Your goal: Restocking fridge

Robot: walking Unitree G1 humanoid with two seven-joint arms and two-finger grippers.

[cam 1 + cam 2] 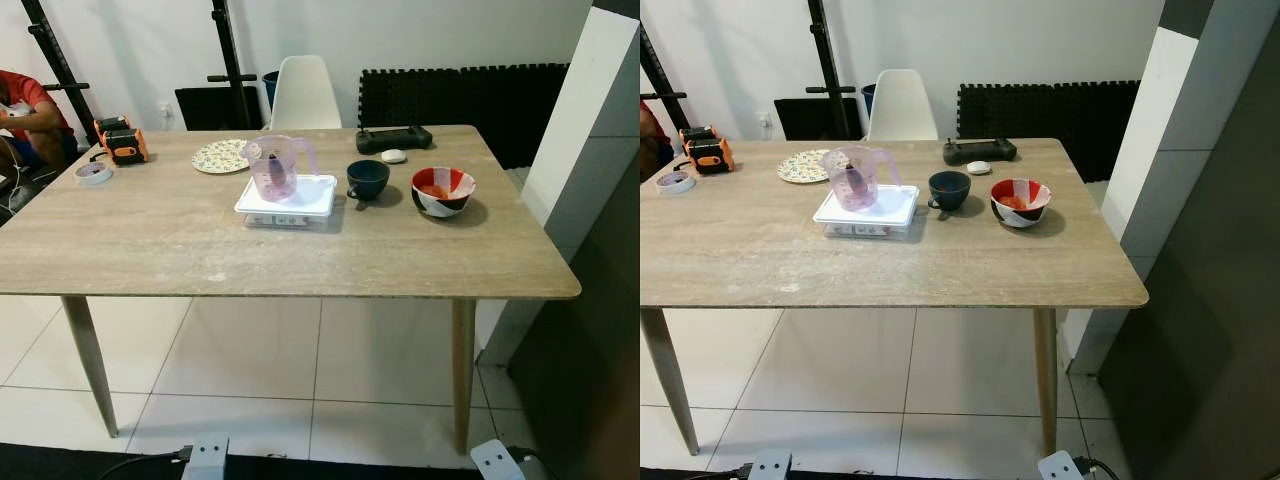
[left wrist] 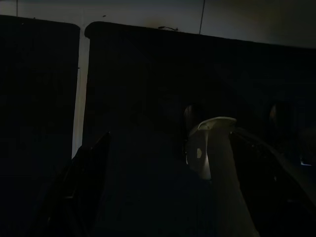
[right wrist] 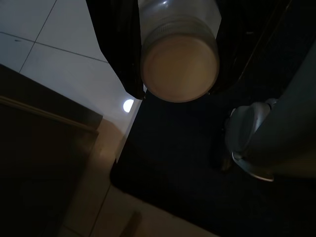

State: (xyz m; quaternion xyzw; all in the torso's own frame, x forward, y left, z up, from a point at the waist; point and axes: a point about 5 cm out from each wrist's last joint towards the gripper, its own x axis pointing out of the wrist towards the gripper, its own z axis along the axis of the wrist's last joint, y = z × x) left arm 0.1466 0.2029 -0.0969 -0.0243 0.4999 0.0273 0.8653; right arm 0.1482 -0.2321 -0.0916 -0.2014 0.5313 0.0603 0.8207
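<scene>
Table point(image 1: 180, 250): a wide wooden top on slanted legs, standing on pale floor tiles, right in front of the robot.
Dark panel point(image 1: 1220, 300): a tall dark surface at the robot's right, beside the table's right end; I cannot tell whether it is the fridge.
Chair point(image 1: 304, 92): white, pushed in at the far side of the table.
Person point(image 1: 25, 115): in a red top, seated low at the far left, partly cut off by the picture edge.
Tray point(image 1: 288, 197): a flat white container near the middle of the table.
Jug point(image 1: 275, 165): a clear purple measuring jug standing upright on the tray's left part.
Plate point(image 1: 222, 156): patterned, behind and to the left of the tray.
Bowl point(image 1: 442, 191): red, white and black, right of the tray.
Cup point(image 1: 367, 179): dark blue, between the tray and the bowl.
Controller point(image 1: 394, 138): black, at the far edge, with a small white object just in front of it.
Orange device point(image 1: 122, 141): at the far left end, a roll of tape near it.
Right gripper point(image 3: 173, 54): clenched around a jar point(image 3: 180, 64) with pale creamy contents, held low over dark floor, away from the table.
Left gripper point(image 2: 168, 187): hangs in deep shade; cannot tell how its fingers stand.
</scene>
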